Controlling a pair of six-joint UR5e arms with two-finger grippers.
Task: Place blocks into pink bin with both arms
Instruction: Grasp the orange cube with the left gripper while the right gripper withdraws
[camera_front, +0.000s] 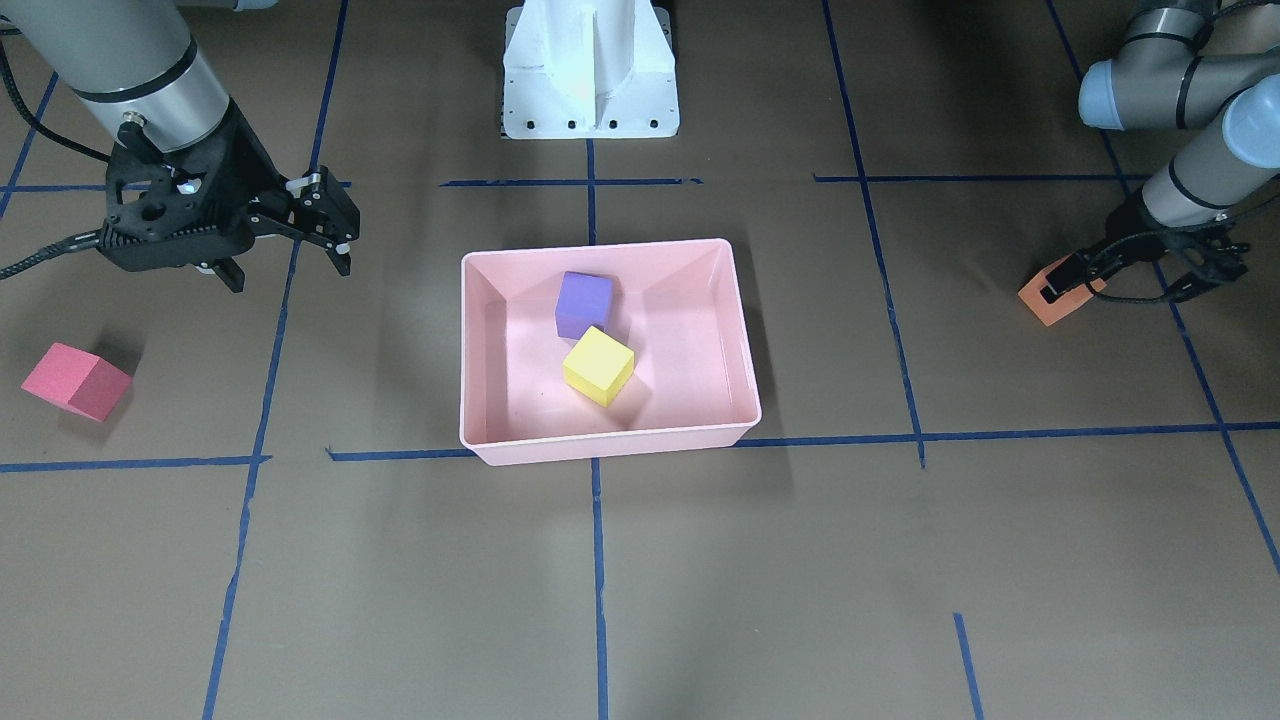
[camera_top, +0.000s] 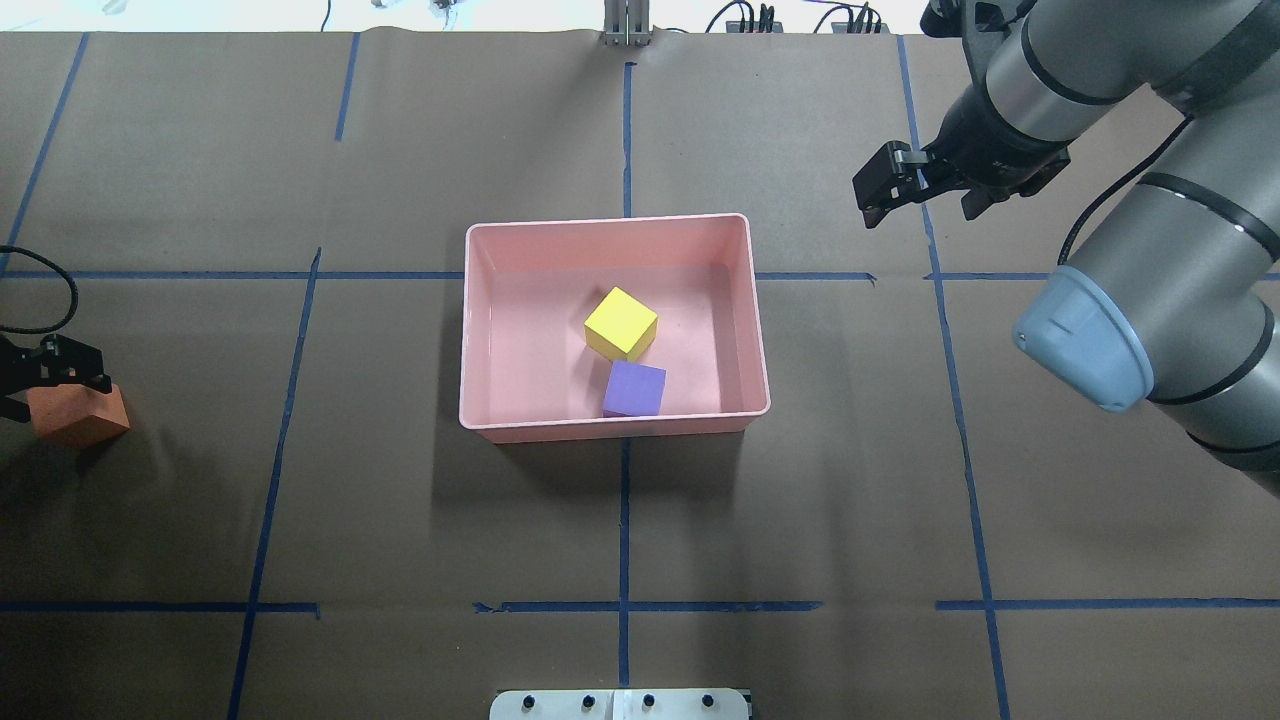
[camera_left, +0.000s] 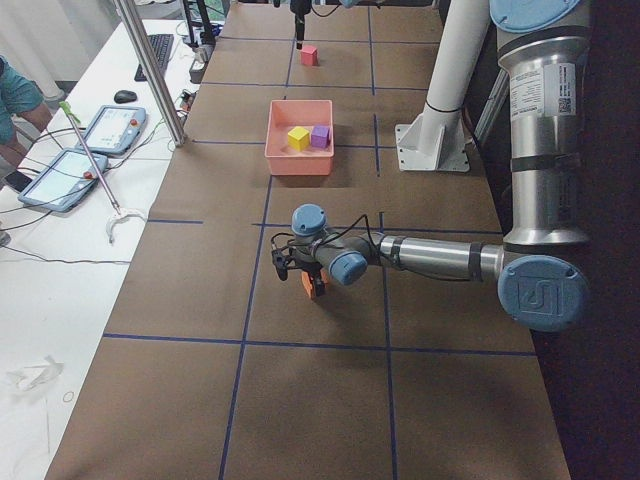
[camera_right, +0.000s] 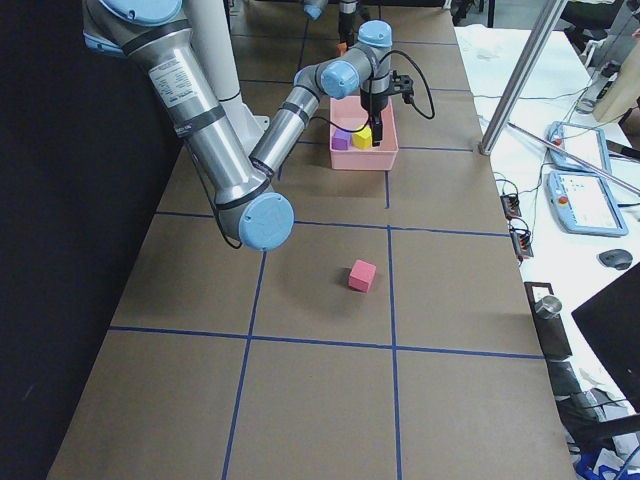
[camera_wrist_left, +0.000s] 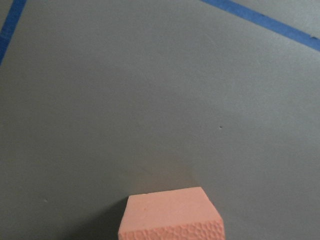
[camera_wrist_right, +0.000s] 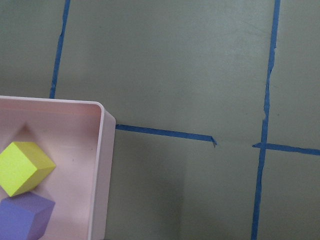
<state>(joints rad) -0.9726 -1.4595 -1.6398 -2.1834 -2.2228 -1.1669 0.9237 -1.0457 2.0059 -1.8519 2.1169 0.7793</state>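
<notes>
The pink bin (camera_front: 610, 445) (camera_top: 610, 428) sits mid-table with the purple block (camera_front: 583, 300) (camera_top: 635, 388) and the yellow block (camera_front: 598, 365) (camera_top: 620, 322) inside, touching each other. My left gripper (camera_front: 1065, 285) (camera_top: 55, 395) is down at the table's left end, its fingers open over the orange block (camera_front: 1045, 308) (camera_top: 85, 420) (camera_wrist_left: 172, 215). My right gripper (camera_front: 290, 272) (camera_top: 920, 212) is open and empty, above the table just off the bin's far right corner. The red block (camera_front: 75, 380) (camera_right: 362, 275) lies alone on the table farther right; it is hidden in the overhead view.
The white pedestal (camera_front: 590, 70) stands at the robot's side of the table behind the bin. Blue tape lines grid the brown table cover. A side table with tablets (camera_left: 100, 130) and a metal pole (camera_left: 150, 70) runs along the far edge.
</notes>
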